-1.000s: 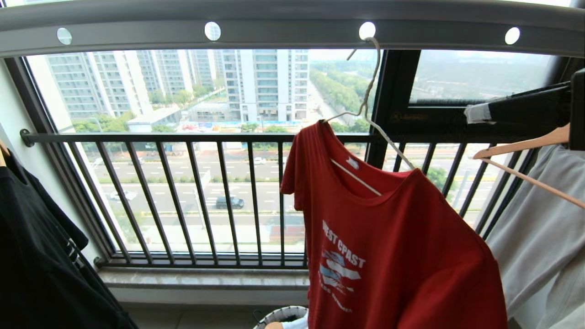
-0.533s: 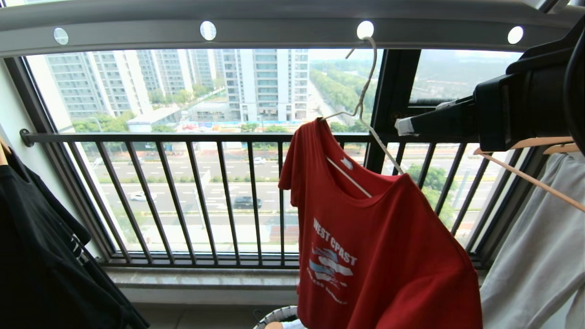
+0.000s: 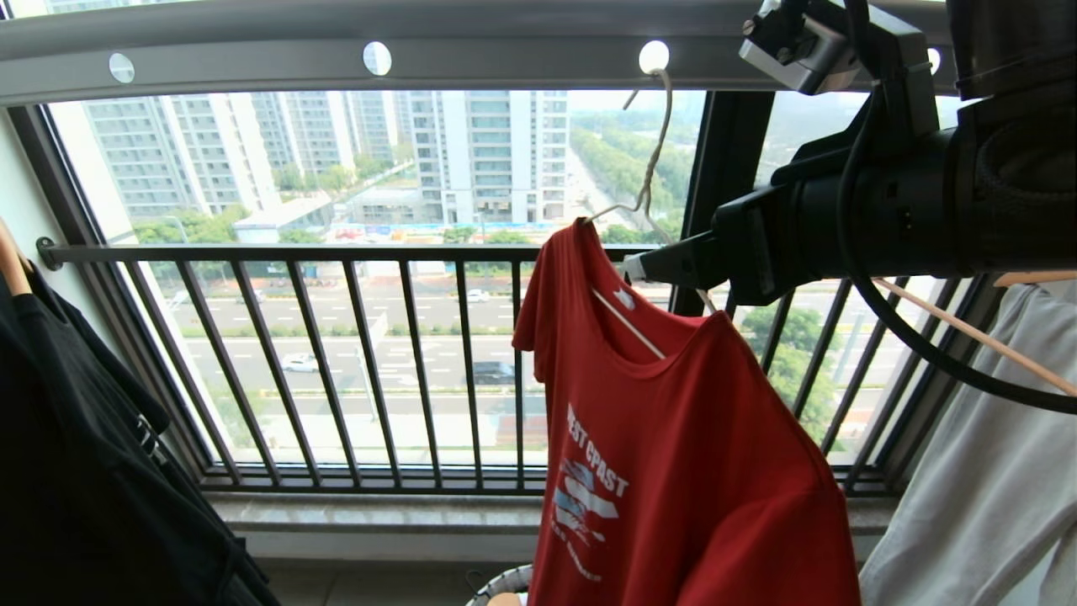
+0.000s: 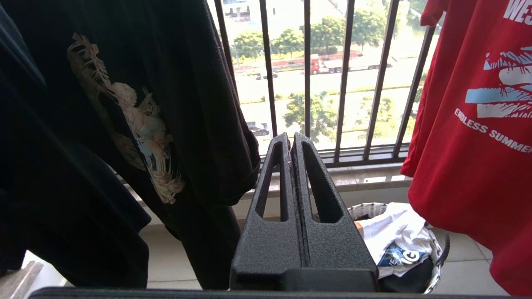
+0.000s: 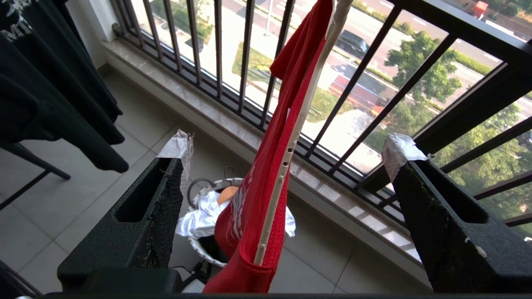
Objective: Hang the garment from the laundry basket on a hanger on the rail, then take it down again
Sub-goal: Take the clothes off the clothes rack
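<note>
The red garment (image 3: 673, 438) hangs on the thin off-white hanger (image 3: 648, 168), whose hook sits in a hole of the grey rail (image 3: 336, 50). My right gripper (image 3: 673, 261) reaches in from the right at the hanger's shoulder. In the right wrist view this gripper (image 5: 289, 146) is open, and the hanger's arm (image 5: 286, 166) and the red cloth (image 5: 245, 232) run between its taped fingertips, touching neither. Below stands the laundry basket (image 5: 197, 245). My left gripper (image 4: 291, 141) is shut and empty, well above the basket (image 4: 365, 207).
A black printed T-shirt (image 3: 76, 454) hangs at the left. At the right a pale garment (image 3: 984, 471) hangs on a wooden hanger (image 3: 968, 332). The black barred window railing (image 3: 336, 252) stands behind. A white T-shirt (image 4: 399, 232) lies in the basket.
My right arm has swung in from the right edge, down and leftward to the hanger's shoulder. The red garment and hanger have shifted slightly left.
</note>
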{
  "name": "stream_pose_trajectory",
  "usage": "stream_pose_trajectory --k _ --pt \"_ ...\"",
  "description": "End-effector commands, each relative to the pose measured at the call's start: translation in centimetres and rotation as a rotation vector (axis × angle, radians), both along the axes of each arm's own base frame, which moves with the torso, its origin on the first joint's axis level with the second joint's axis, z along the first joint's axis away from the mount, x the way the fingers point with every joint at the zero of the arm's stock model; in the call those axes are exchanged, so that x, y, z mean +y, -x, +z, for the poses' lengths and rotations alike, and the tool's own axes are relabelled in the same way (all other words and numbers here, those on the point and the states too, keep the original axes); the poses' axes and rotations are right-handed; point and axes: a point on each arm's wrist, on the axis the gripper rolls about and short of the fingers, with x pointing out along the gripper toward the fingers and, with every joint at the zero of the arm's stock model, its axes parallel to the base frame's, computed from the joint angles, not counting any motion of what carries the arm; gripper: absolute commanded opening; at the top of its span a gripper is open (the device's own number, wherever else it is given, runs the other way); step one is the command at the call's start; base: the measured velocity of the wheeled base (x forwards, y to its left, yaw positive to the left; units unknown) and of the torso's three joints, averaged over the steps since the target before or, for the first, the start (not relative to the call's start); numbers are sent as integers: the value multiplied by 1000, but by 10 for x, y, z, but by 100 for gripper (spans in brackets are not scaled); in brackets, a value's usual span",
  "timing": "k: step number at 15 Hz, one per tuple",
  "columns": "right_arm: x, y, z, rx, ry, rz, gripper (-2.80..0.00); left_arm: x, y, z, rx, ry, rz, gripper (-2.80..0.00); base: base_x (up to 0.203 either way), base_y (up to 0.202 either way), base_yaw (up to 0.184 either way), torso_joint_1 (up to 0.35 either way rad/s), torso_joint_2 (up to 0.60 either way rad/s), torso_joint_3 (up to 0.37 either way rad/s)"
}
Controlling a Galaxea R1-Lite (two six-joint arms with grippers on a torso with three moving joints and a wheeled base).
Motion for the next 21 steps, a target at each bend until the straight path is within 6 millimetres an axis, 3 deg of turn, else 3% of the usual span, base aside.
stream_pose_trajectory --k 1,9,10,15,21 --pt "14 -18 -14 22 34 -24 0 0 0 0 2 0 0 -280 0 0 0 0 0 0" --pt "36 -50 -27 19 69 -94 0 0 0 0 1 0 0 -280 0 0 0 0 0 0" --pt "35 -52 -28 20 71 -100 -280 0 0 0 1 0 0 -280 0 0 0 0 0 0" --pt "27 -68 -27 15 67 -144 -280 0 0 0 1 0 0 -280 0 0 0 0 0 0" --pt "25 -66 -21 1 48 -153 -280 0 0 0 1 0 0 -280 0 0 0 0 0 0"
